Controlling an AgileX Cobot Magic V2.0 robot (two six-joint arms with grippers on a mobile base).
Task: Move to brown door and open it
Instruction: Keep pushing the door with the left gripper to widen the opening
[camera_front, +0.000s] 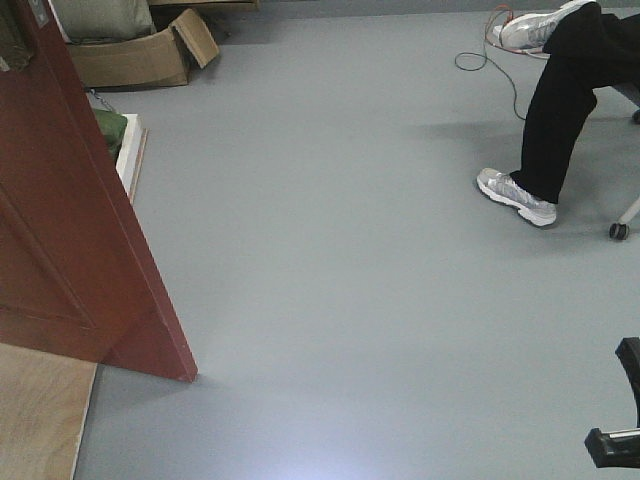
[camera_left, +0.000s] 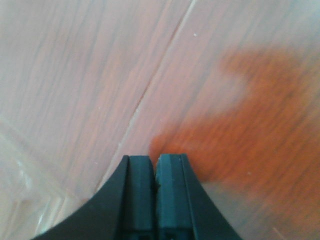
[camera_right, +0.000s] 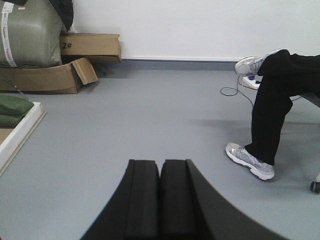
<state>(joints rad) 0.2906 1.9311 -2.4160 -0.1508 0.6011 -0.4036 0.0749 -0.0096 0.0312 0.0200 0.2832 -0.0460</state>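
Since the brown door stands left, right before your left gripper, push with that; both grippers are clenched empty.

**Grey floor and what rests on it**

The grey floor carries the brown door, whose bottom corner meets it. Just beside that corner lies a pale plywood board. Behind the door sit a white-edged frame and tan cardboard boxes. Well apart from the door, a seated person's sneaker is planted, with a thin cable beyond.
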